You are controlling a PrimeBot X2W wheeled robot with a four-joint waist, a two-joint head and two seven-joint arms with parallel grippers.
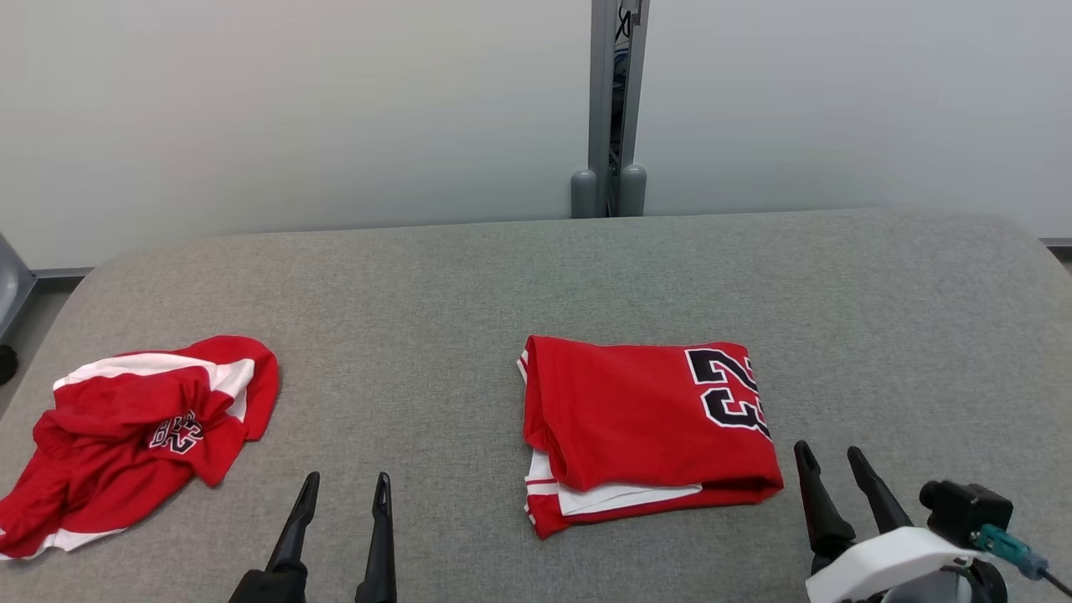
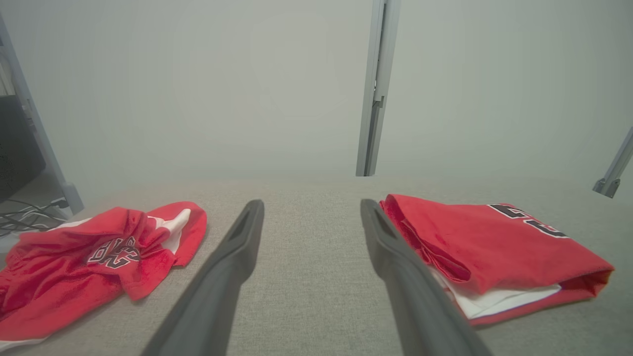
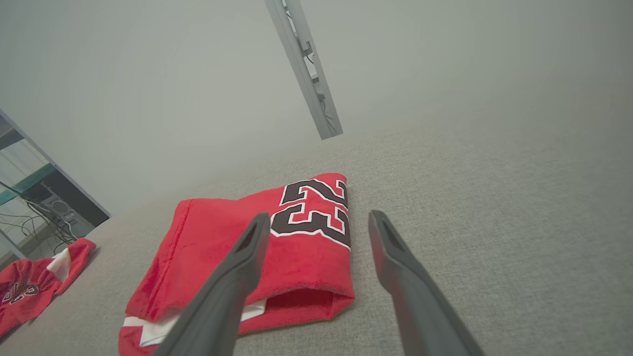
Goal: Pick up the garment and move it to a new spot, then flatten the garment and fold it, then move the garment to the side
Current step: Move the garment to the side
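A red garment (image 1: 645,427) with a black 23 lies folded into a rectangle at the middle right of the grey table (image 1: 536,268); white trim shows at its near edge. It also appears in the left wrist view, garment (image 2: 494,252), and the right wrist view, garment (image 3: 267,252). My left gripper (image 1: 347,486) is open near the front edge, left of the folded garment, holding nothing. My right gripper (image 1: 833,456) is open just off the garment's near right corner, also holding nothing.
A second red and white garment (image 1: 134,427) lies crumpled at the table's left front. A grey post (image 1: 615,109) stands behind the table against a pale wall. Cables and a frame (image 2: 29,198) sit beyond the table's left edge.
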